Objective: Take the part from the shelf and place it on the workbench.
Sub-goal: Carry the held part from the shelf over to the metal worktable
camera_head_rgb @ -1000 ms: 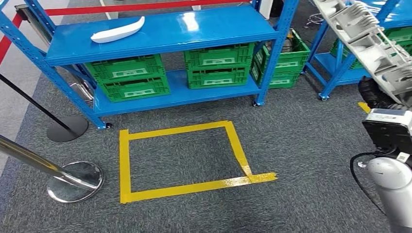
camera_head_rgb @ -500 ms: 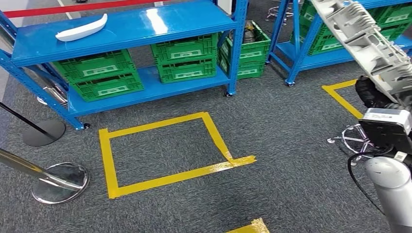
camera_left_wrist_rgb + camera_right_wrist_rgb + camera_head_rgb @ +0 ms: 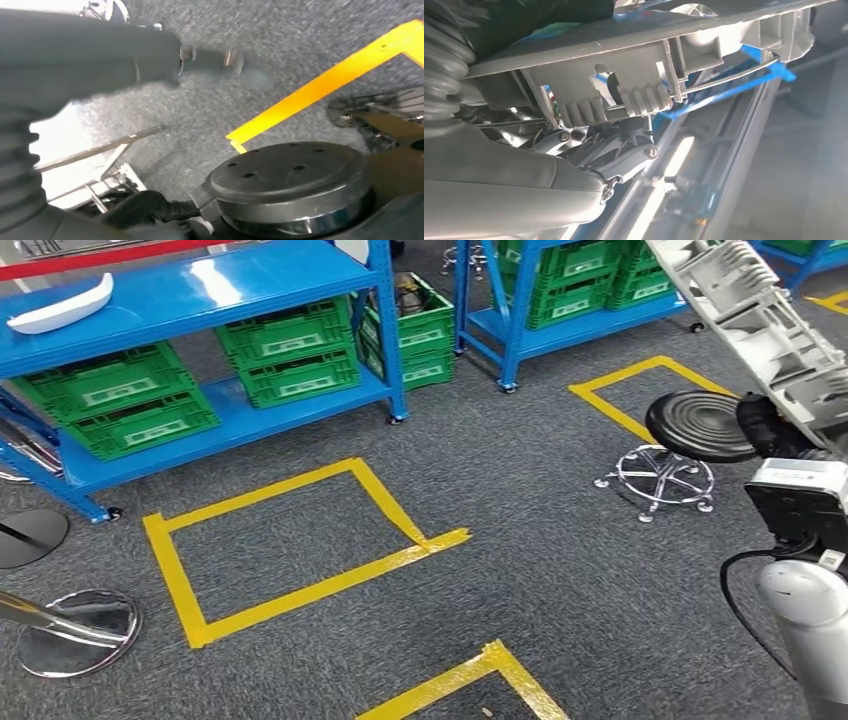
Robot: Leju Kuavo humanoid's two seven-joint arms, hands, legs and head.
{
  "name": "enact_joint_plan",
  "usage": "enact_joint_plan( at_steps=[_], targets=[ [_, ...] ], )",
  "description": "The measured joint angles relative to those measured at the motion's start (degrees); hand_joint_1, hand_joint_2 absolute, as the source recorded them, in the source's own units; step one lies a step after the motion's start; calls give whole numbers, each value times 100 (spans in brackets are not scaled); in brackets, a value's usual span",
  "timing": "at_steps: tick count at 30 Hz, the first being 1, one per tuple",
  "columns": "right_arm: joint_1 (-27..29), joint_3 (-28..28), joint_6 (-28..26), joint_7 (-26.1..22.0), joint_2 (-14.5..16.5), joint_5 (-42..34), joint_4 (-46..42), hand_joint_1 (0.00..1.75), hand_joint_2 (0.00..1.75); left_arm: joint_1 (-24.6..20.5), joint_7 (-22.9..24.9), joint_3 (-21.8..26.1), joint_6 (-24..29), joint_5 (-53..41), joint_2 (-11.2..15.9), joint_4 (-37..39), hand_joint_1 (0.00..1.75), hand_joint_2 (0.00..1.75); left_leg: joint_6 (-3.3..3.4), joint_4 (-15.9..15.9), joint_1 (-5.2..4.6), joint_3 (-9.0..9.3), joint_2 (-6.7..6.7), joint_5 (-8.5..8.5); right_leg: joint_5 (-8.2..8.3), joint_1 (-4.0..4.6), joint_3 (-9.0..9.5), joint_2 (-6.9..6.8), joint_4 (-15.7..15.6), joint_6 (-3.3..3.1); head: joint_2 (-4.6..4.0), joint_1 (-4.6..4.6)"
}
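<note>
Now | R hand (image 3: pixel 775 430) grips part (image 3: pixel 770 325) | stool (image 3: pixel 695 425) close | L hand (image 3: pixel 75 50) state unclear | carpet (image 3: pixel 560 560) open

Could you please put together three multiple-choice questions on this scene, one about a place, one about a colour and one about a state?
1. Where does the curved white piece lie?
A. on the blue shelf's top board
B. inside a green crate
C. on the carpet

2. What colour is the tape square on the carpet?
A. red
B. yellow
C. white

3. What is the right hand doing?
A. hanging empty
B. resting on the stool
C. holding the grey ribbed part

Answers:
1 A, it rests on the top board of the blue shelf.
2 B, the strips are yellow.
3 C, the dark fingers grip the grey ribbed part, raised beside the stool.
</note>
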Motion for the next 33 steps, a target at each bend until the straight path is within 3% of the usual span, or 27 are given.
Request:
enact_joint_plan(
  at_steps=[1, 2, 3, 5, 6, 7, 8, 9, 10, 12, 14, 16, 18, 20, 22, 23, 24, 26, 28, 29, 31, 33],
  targets=[
    [-2, 0, 3, -1, -2, -2, 1, 175, 175, -9, -4, -9, -4, 7, -1, 0, 0, 175, -40, 7, 19, -24, 18, 20, 4, 4, -49, 47, -25, -76, 0, -1],
    [-2, 0, 5, 0, -3, -3, 2, 175, 175, -6, -8, -20, -8, 8, -9, 0, 0, 175, -77, 44, 45, -49, -49, -41, 47, 10, -83, 97, -19, -134, 0, -1],
    [-3, 0, 8, 1, -4, -3, 2, 175, 175, 2, -10, -32, -10, 9, -14, 1, 0, 175, -112, 185, 66, -96, -173, -203, 100, 13, -112, 143, -19, -192, 0, -2],
    [-6, 2, 13, 1, -5, -3, 2, 175, 175, 16, -13, -60, -12, 11, -24, 1, 0, 175, -151, 806, 89, -278, -471, -707, 209, 30, -186, 253, -17, -269, 0, -8],
    [-4, 3, 17, 1, -5, -3, 3, 175, 175, 20, -14, -74, -13, 12, -29, 1, 0, 175, -153, 1185, 89, -382, -541, -916, 258, 47, -241, 315, -12, -292, 0, -8],
    [-1, 4, 20, 1, -5, -4, 4, 175, 175, 20, -14, -86, -11, 12, -34, 1, 0, 175, -144, 1463, 85, -443, -570, -1015, 298, 67, -293, 380, -7, -303, 0, -8],
    [1, 4, 25, 1, -5, -4, 4, 175, 175, 18, -15, -92, -9, 13, -39, 1, 0, 175, -122, 1552, 79, -423, -581, -995, 332, 89, -340, 448, 0, -313, 0, -8],
    [3, 4, 27, 1, -5, -4, 4, 175, 175, 17, -16, -95, -6, 14, -43, 1, 0, 175, -84, 1427, 68, -311, -599, -879, 359, 110, -377, 515, 7, -319, 0, -8],
    [4, 4, 29, 2, -5, -3, 4, 175, 175, 15, -19, -96, -1, 16, -44, 1, 0, 175, -29, 1118, 52, -120, -650, -704, 381, 129, -403, 581, 14, -322, 0, -9],
    [-2, 4, 33, 5, -7, -1, 5, 175, 175, 16, -25, -101, 15, 18, -21, -2, 0, 175, 114, 387, 29, 286, -903, -445, 418, 137, -451, 693, 23, -309, 0, 4],
    [-11, 5, 38, 7, -9, 1, 5, 175, 175, 19, -27, -113, 28, 18, 13, -8, 0, 175, 177, 17, 6, 465, -1073, -377, 477, 96, -511, 803, 19, -244, 0, 10],
    [-4, 2, 44, 13, -14, 0, 3, 175, 175, 5, -29, -120, 33, 19, 29, -13, 0, 175, 174, -121, -9, 501, -983, -336, 525, 56, -563, 895, 17, -166, 0, 0],
    [2, 0, 46, 15, -27, -1, 2, 175, 175, -14, -31, -120, 35, 21, 31, -16, 0, 175, 188, -273, 11, 541, -836, -286, 408, 70, -699, 744, 179, -125, 0, 15],
    [-9, 2, 48, 11, -38, 0, 2, 175, 175, -10, -33, -122, 35, 22, 18, -19, 0, 175, 192, -330, 25, 535, -690, -252, 74, 84, -988, 488, 754, -80, 0, 44],
    [-12, 2, 52, 15, -42, 4, 3, 175, 175, 4, -34, -127, 40, 28, -1, -21, 0, 175, 190, -306, 28, 494, -552, -244, -203, 60, -1269, 401, 1422, -23, 0, 57],
    [-9, 2, 55, 21, -43, 8, 4, 175, 175, 6, -34, -128, 46, 38, -10, -22, 0, 175, 183, -288, 33, 477, -485, -245, -211, 45, -1305, 385, 1543, 3, 0, 55],
    [-7, 2, 57, 27, -44, 11, 4, 175, 175, 5, -35, -129, 52, 50, -17, -22, 0, 175, 170, -263, 41, 461, -422, -250, -120, 30, -1232, 362, 1449, 27, 0, 56],
    [-8, 2, 59, 35, -45, 19, 4, 175, 175, 4, -38, -129, 68, 68, -23, -29, 0, 175, 114, -188, 62, 436, -309, -283, 174, 13, -821, 207, 758, 80, 0, 56],
    [-15, 0, 60, 43, -45, 39, 2, 175, 175, -1, -45, -131, 91, 77, -16, -40, 0, 175, 24, -83, 52, 396, -226, -323, 323, 30, -499, 74, 195, 38, 0, 55],
    [-15, -2, 59, 49, -46, 52, 2, 175, 175, -2, -51, -133, 102, 83, -11, -45, 0, 175, -16, -53, 41, 382, -190, -326, 317, 50, -462, 58, 115, -15, 0, 54],
    [-7, -5, 59, 64, -49, 70, 2, 175, 175, -7, -60, -138, 118, 96, -11, -55, 0, 175, -75, -42, 41, 369, -120, -311, 361, 65, -504, 164, 129, -148, 0, 50],
    [-5, -6, 59, 68, -52, 85, 2, 175, 175, -12, -63, -142, 130, 110, -14, -63, 0, 175, -125, 83, 68, 320, -216, -441, 411, 60, -543, 251, 121, -238, 0, 44]
  ],
)
